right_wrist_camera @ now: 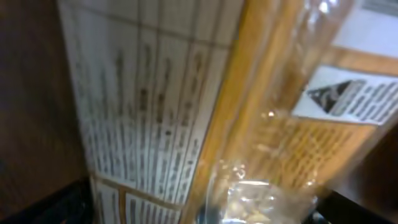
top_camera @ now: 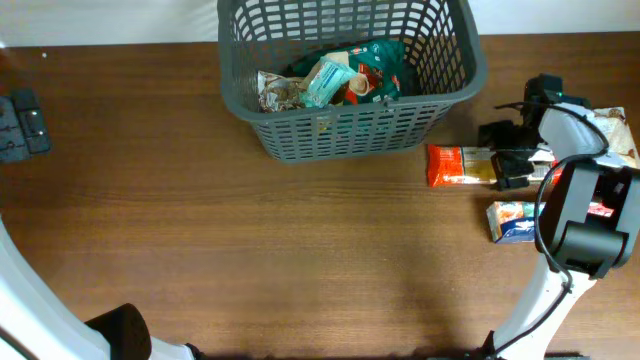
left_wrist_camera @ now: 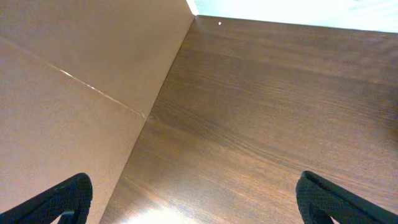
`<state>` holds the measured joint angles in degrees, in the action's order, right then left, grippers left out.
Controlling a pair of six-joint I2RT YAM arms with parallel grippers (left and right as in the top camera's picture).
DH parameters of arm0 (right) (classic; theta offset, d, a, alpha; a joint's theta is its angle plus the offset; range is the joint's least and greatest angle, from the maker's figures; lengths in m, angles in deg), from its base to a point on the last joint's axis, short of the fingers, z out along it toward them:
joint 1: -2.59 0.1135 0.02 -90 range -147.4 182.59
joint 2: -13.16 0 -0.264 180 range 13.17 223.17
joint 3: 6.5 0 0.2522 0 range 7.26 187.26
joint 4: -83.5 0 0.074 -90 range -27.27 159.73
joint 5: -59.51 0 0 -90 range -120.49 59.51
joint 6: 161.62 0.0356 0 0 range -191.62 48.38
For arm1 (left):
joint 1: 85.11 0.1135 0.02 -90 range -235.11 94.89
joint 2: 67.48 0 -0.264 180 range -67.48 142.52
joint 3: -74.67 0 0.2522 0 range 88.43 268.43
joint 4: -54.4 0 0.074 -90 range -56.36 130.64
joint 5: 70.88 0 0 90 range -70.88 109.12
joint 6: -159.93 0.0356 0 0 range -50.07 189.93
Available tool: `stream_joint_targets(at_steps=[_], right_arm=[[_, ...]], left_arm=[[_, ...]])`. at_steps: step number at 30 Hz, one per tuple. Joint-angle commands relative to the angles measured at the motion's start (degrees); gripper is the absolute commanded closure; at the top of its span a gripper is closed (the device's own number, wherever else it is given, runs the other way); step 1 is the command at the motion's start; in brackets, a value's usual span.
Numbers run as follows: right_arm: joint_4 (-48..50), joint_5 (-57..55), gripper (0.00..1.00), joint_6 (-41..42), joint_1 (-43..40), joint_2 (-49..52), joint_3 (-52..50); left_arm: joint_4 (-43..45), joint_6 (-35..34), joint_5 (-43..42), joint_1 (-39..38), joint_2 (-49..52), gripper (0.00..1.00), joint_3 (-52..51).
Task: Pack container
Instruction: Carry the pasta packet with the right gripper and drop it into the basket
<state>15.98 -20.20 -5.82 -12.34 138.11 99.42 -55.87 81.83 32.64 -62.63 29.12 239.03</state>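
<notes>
**Overhead: right tool astride an orange packet, container at the far side**

Overhead shows the container (top_camera: 350,135), a dark grey lattice basket, standing on the brown desk (top_camera: 250,250) at its far side, a little right of centre. Several snack packets (top_camera: 335,80) lie jumbled inside it (green, pale blue and crinkled silver wrappers among them). Right of the basket and apart from it, an orange packet (top_camera: 458,165) lies flat on the desk. The right tool (top_camera: 508,158) sits at that packet's middle with one dark finger on each side. The right wrist camera is filled by the wrapper's printed panel and clear film, blurred and very near. Whether the fingers press the packet or only bracket it, I cannot tell. A blue-and-white packet (top_camera: 512,222) lies nearer the front edge, just beside the arm, and a pale packet (top_camera: 622,135) shows at the far right. The left tool (left_wrist_camera: 196,199) hangs over bare desk at the near left, its fingertips spread wide apart. A dark remote-like device (top_camera: 22,125) lies at the left edge.
</notes>
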Motion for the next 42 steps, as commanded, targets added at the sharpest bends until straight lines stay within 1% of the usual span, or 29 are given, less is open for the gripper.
stream_joint_targets(at_steps=[1, 2, 4, 5, 6, 8, 10, 11, 13, 17, 20, 23, 29, 32, 36, 37, 39, 40, 41, 42], right_arm=[[1.4, 0.5, 0.01, 0.8, -0.6, 0.4, -1.8], [1.6, 0.5, 0.02, 0.8, -0.6, 0.5, -2.1], [2.0, 0.5, 0.23, 0.7, -0.6, 0.5, -2.5], [2.2, 0.5, 0.41, 0.7, -0.7, 0.5, -2.6], [2.2, 0.7, 0.66, 0.7, -0.8, 0.5, -2.6], [2.2, 1.6, 0.83, 0.7, -1.2, 0.5, -2.5], [2.2, 3.2, 0.84, 0.5, -1.7, 0.5, -2.5], [2.3, 4.6, 0.82, 0.0, -2.1, 0.4, -2.5], [4.5, 7.9, 0.79, -3.7, -3.1, 0.0, -2.5], [8.4, 14.3, 0.8, -8.8, -5.4, -2.6, -2.3], [9.3, 15.7, 0.8, -12.6, -7.0, -6.1, -0.5], [11.2, 19.2, 0.78, -20.0, -8.5, -12.1, 4.3], [11.2, 28.3, 0.77, -29.4, -8.3, -20.0, 15.8], [11.1, 33.6, 0.77, -34.2, -6.2, -25.1, 24.3], [10.7, 37.9, 0.78, -42.4, -1.5, -28.6, 30.6], [9.7, 38.0, 0.79, -44.4, 0.2, -29.4, 31.8], [8.4, 38.2, 0.83, -47.2, 3.3, -30.5, 32.9], [7.3, 38.1, 0.83, -51.1, 6.6, -31.5, 33.0], [6.6, 37.9, 0.84, -53.1, 8.8, -31.6, 33.0], [6.3, 37.9, 0.84, -53.6, 10.2, -31.6, 33.0]], left_arm=[[-0.1, -0.9, -0.2, 0.3, -0.5, 0.01, 0.3], [-0.1, -0.9, -0.2, 0.3, -0.5, 0.01, 0.3], [-0.1, -0.9, -0.2, 0.3, -0.5, 0.01, 0.3], [-0.1, -0.9, -0.2, 0.3, -0.5, 0.01, 0.3], [-0.1, -1.0, -0.2, 0.3, -0.5, 0.01, 0.3], [-0.1, -0.9, -0.2, 0.3, -0.5, 0.01, 0.3], [-0.1, -0.9, -0.2, 0.3, -0.5, 0.01, 0.3], [-0.1, -0.9, -0.2, 0.3, -0.5, 0.01, 0.3], [-0.1, -0.9, -0.2, 0.3, -0.5, 0.01, 0.3], [-0.1, -0.9, -0.2, 0.3, -0.5, 0.01, 0.3], [-0.1, -0.9, -0.2, 0.3, -0.5, 0.01, 0.3], [-0.1, -0.9, -0.2, 0.3, -0.5, 0.01, 0.3], [-0.1, -0.9, -0.2, 0.3, -0.5, 0.01, 0.3], [-0.1, -0.9, -0.2, 0.3, -0.5, 0.01, 0.3], [-0.1, -0.9, -0.2, 0.3, -0.5, 0.01, 0.3], [-0.2, -0.9, -0.2, 0.3, -0.5, 0.01, 0.3], [-0.1, -0.9, -0.2, 0.3, -0.5, 0.01, 0.3], [-0.1, -0.9, -0.2, 0.3, -0.5, 0.01, 0.3], [-0.1, -0.9, -0.2, 0.3, -0.5, 0.01, 0.3], [-0.1, -0.9, -0.2, 0.3, -0.5, 0.01, 0.3]])
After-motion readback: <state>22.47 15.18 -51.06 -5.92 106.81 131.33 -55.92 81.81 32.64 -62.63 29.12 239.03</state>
